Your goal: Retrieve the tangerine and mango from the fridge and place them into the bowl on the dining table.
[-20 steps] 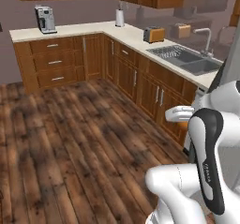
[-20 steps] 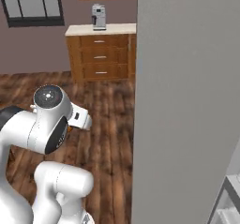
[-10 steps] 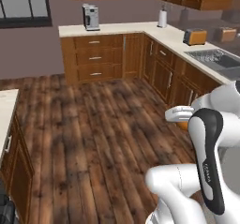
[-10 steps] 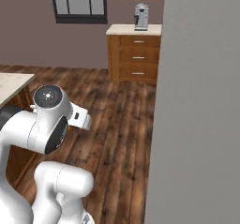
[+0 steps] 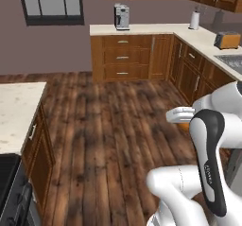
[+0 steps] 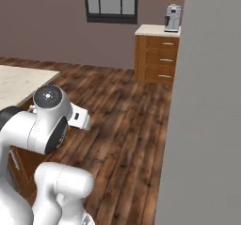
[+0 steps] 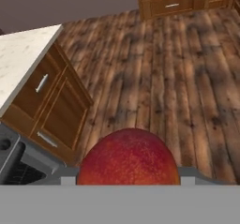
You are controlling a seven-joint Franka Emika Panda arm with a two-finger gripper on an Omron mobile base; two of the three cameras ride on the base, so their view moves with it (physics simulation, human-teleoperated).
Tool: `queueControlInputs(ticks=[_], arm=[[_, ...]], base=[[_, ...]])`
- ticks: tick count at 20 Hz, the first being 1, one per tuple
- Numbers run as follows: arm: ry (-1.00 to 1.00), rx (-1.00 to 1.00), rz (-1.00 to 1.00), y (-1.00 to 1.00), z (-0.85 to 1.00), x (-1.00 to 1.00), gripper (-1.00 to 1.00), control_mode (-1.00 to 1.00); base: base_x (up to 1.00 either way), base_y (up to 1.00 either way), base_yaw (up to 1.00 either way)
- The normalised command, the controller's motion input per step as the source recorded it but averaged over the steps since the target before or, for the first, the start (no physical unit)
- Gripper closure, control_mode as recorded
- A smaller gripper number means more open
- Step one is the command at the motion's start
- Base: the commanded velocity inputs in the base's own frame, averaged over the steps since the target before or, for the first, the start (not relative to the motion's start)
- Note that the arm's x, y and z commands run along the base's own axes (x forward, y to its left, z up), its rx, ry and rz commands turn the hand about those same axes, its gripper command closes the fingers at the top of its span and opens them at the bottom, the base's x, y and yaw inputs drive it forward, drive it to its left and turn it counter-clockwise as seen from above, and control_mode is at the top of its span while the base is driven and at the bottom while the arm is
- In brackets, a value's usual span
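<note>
carrying phase, judged from the layout: mango [image 7: 129, 156] sits right at the gripper [image 7: 127, 183] in the hand view, low and centred, blocking the fingertips. reads as held between jaws set fairly wide for a bulky fruit; actual pad contact hidden behind the fruit. kept close to the hand camera, probably so it rides steady while the base drives.

arm folded tight over the base in both base views, elbow up, wrist tucked in. likely a compact travel pose to avoid clipping cabinets. small orange patch just beside the wrist in the left base view, probably the same fruit, too small to confirm.

dining table [image 5: 14, 114] at left edge of the left base view, beige speckled top over wooden base; same corner in the hand view, with black cooktop [image 7: 9, 164] low left. near but not under the hand, wood floor [image 7: 187, 78] below the fruit. bowl location cannot tell. fridge [image 6: 207, 125] as a flat grey wall on the right of the right base view, close to the base.

mango look: rounded, smooth, deep red with fine yellowish speckles, orange-red glow lower down, bottom cut off. no bruises visible. likely firm and a bit slick, could roll once released.
</note>
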Motion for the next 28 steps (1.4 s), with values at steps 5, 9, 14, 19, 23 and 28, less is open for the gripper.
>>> queueControlInputs(ticks=[5, 9, 14, 19, 23, 28], arm=[[0.0, 0.0, 0.0, 0.0, 0.0, 0.0, 1.0, 1.0], [0.0, 0.0, 0.0, 0.0, 0.0, 0.0, 1.0, 1.0], [0.0, 0.0, 0.0, 0.0, 0.0, 0.0, 1.0, 1.0], [0.0, 0.0, 0.0, 0.0, 0.0, 0.0, 1.0, 1.0], [0.0, 0.0, 0.0, 0.0, 0.0, 0.0, 1.0, 1.0], [0.0, 0.0, 0.0, 0.0, 0.0, 0.0, 1.0, 1.0]], base=[[0.13, 0.21, 0.22], [0.39, 0.33, 0.17], [0.6, 0.32, 0.14], [0.88, 0.17, 0.07], [1.0, 0.0, 0.06], [1.0, 0.0, 0.09]])
